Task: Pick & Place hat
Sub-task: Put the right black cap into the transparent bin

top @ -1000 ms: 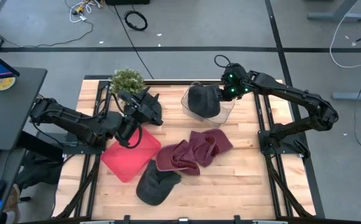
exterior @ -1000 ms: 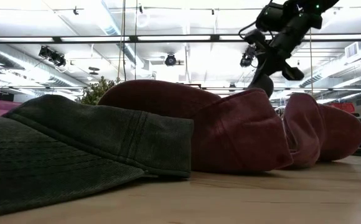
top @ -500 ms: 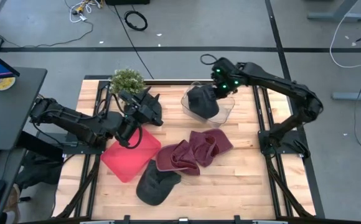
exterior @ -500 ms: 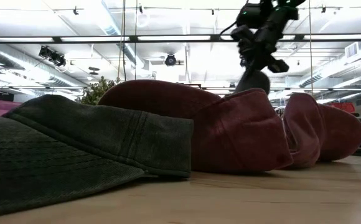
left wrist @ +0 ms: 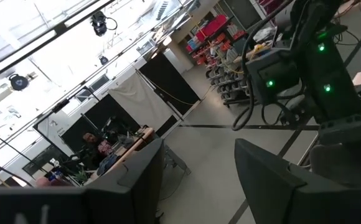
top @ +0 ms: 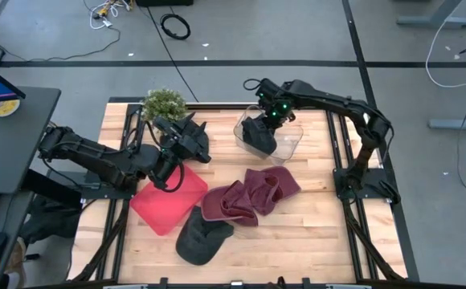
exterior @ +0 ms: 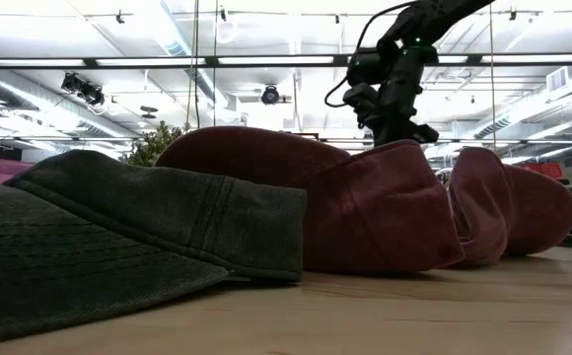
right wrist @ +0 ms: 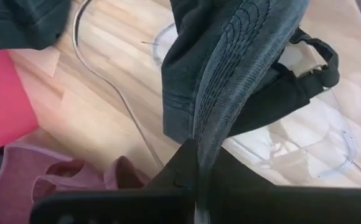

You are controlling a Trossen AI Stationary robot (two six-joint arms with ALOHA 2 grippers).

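Note:
My right gripper (top: 267, 119) is shut on a dark blue-grey hat (top: 259, 136) at the far side of the table, over a clear plastic container (top: 291, 143). The right wrist view shows the hat (right wrist: 230, 62) and its back strap (right wrist: 320, 62) hanging over the container (right wrist: 292, 140). Two maroon hats (top: 249, 197) lie mid-table on their crowns and brims. Another dark grey hat (top: 201, 237) lies near the front edge. My left gripper (top: 191, 143) is held level and open, holding nothing, above the far corner of a pink tray (top: 165, 205). My right gripper pinches the hat's stitched brim (right wrist: 200, 134) between its two shut fingers, at the brim's edge. The fingers come from above, slanting steeply down. The hat hangs below them over the clear container; I cannot tell whether its lower part rests in the container.
A small potted plant (top: 165, 103) stands at the far left corner. The dark grey hat (exterior: 118, 237) and maroon hats (exterior: 365, 207) fill the low view's foreground. The left wrist view looks across at the right arm (left wrist: 305, 74). Bare wood (top: 297, 241) shows at the near right.
My right gripper has moved toward the table's left edge and somewhat down, tipping to point more steeply downward, still shut on the dark hat. The hat has shifted left with it over the clear container.

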